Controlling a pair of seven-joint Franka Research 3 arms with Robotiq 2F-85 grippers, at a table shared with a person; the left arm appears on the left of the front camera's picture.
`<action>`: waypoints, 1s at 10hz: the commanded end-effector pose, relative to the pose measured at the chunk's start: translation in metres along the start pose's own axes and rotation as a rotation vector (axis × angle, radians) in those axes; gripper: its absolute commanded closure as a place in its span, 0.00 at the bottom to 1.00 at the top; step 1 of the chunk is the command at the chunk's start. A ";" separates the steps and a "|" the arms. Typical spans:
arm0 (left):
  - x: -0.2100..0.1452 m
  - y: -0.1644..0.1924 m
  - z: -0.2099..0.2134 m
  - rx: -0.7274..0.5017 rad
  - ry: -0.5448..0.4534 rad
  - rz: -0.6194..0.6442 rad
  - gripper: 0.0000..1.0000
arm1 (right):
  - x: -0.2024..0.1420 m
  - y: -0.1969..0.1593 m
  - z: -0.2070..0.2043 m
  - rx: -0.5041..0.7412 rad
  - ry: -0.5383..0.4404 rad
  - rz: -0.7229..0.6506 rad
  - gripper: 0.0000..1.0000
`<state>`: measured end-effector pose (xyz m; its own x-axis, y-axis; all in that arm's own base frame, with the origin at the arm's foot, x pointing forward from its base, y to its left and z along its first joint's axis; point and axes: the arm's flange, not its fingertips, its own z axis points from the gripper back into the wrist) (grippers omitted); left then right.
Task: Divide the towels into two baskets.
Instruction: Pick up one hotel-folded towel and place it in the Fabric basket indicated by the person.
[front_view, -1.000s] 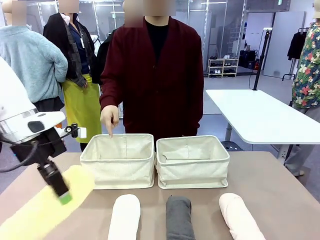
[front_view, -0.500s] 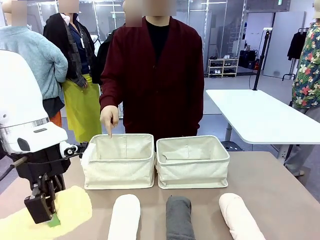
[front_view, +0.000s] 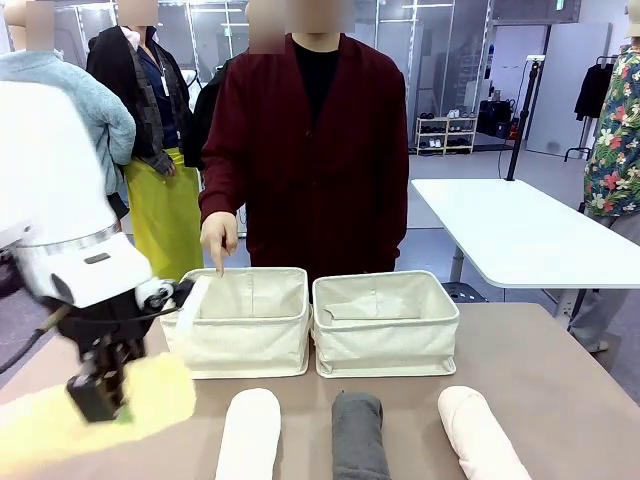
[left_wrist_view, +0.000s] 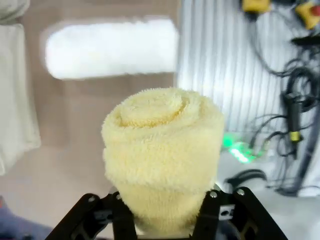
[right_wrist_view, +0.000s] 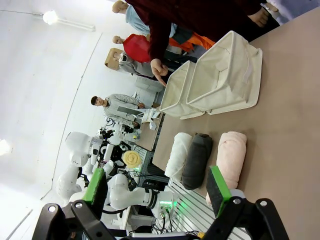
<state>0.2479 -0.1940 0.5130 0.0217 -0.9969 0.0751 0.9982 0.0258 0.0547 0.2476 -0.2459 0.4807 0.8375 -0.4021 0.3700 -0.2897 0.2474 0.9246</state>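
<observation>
Inspection of the brown desk (front_view: 560, 400), with all positions taken from the left cream canvas basket (front_view: 250, 345).

1. Left claw (front_view: 100, 406): closed on the pale yellow rolled towel (front_view: 150, 395). It sits in front of the left basket's near-left corner, to its left. In the left wrist view the black fingers (left_wrist_view: 112, 217) press on both sides of the yellow roll (left_wrist_view: 162, 150), and the roll's spiral end shows above them. The roll runs out to the left past the claw. It is clear of the desk.

2. White rolled towel (front_view: 248, 430): lying on the desk directly in front of the left basket, apart from its wall and to the right of the claw.

3. Dark grey rolled towel (front_view: 358, 435): on the desk in front of the left basket and to its right, beside the white one.

4. Pale pink rolled towel (front_view: 478, 430): further right again, well apart from the left basket.

5. Matching right cream canvas basket (front_view: 385, 345): just beside the left basket, on its right.

6. Person's hand (front_view: 218, 235): above the left basket's far rim, index finger pointing down.

7. Right claw (right_wrist_view: 156, 187): jaws wide apart, nothing between the green pads, well off to the right of the left basket.
</observation>
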 end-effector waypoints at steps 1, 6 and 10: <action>0.030 0.056 0.008 0.188 0.003 -0.194 0.63 | -0.001 0.004 0.002 0.007 -0.001 0.015 0.00; 0.079 0.189 -0.005 0.318 0.122 -0.422 0.63 | -0.001 0.004 0.002 0.007 -0.001 0.015 0.00; 0.092 0.256 -0.040 0.299 0.149 -0.361 0.63 | -0.001 0.004 0.002 0.007 -0.001 0.015 0.00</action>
<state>0.4984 -0.2757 0.4929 -0.3203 -0.9403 -0.1148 0.8849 -0.3403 0.3182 0.2481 -0.2454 0.4808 0.8385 -0.4003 0.3697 -0.2895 0.2476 0.9246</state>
